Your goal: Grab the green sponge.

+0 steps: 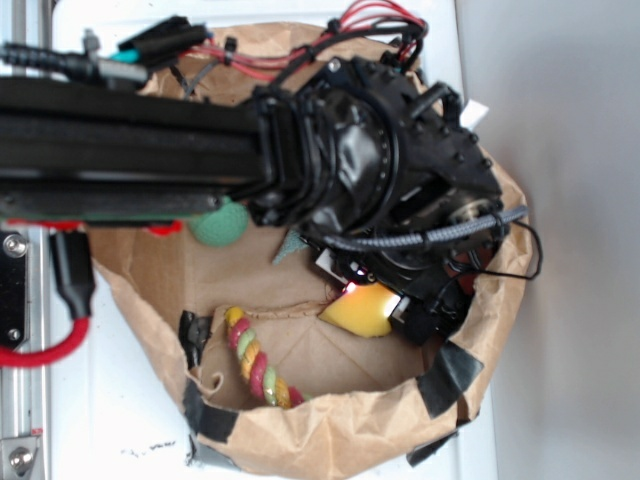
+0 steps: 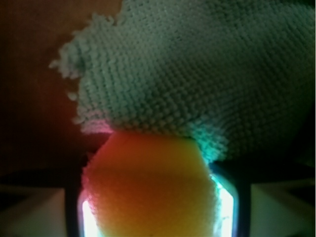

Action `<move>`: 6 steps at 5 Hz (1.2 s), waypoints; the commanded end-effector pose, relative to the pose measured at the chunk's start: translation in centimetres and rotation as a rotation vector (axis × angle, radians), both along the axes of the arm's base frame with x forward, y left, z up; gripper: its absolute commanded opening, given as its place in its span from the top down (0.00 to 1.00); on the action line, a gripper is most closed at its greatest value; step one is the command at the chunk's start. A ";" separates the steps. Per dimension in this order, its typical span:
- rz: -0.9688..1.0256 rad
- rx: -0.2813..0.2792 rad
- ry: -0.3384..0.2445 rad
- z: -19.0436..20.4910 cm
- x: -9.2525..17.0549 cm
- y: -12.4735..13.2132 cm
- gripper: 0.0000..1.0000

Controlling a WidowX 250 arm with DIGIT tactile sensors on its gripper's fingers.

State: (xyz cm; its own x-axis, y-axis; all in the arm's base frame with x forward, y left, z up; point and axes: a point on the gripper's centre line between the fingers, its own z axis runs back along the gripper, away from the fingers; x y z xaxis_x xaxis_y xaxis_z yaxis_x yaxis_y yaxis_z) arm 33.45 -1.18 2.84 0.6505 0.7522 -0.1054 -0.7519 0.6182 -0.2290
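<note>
The green sponge (image 1: 362,312) is a yellow foam block on the floor of the brown paper bag (image 1: 330,430), under the black arm's head. In the wrist view it (image 2: 150,190) fills the gap between my two fingers (image 2: 228,203), and its sides press against both pads. My gripper (image 1: 385,300) is shut on it, low in the bag; in the wrist view the gripper (image 2: 153,210) sits at the bottom edge. The teal cloth (image 2: 197,74) lies just beyond the sponge.
A mint-green ribbed ball (image 1: 220,225) lies at the bag's left under the arm. A twisted pink, yellow and green rope toy (image 1: 255,360) lies at the front left. A corner of the teal cloth (image 1: 290,247) shows beside the arm. The bag walls rise all round.
</note>
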 end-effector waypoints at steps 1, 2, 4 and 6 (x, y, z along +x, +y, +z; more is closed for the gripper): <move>-0.298 0.074 -0.168 6.1 -1.0 2.1 1.00; -0.551 0.124 -0.199 10.4 -2.9 2.9 1.00; -0.812 0.327 -0.332 17.8 -4.9 3.3 1.00; -0.784 0.427 -0.490 20.8 -5.6 4.0 1.00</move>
State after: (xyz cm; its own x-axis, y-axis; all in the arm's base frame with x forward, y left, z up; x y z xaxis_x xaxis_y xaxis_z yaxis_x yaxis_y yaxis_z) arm 28.14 1.53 22.06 0.9050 -0.0054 0.4253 0.0393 0.9967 -0.0710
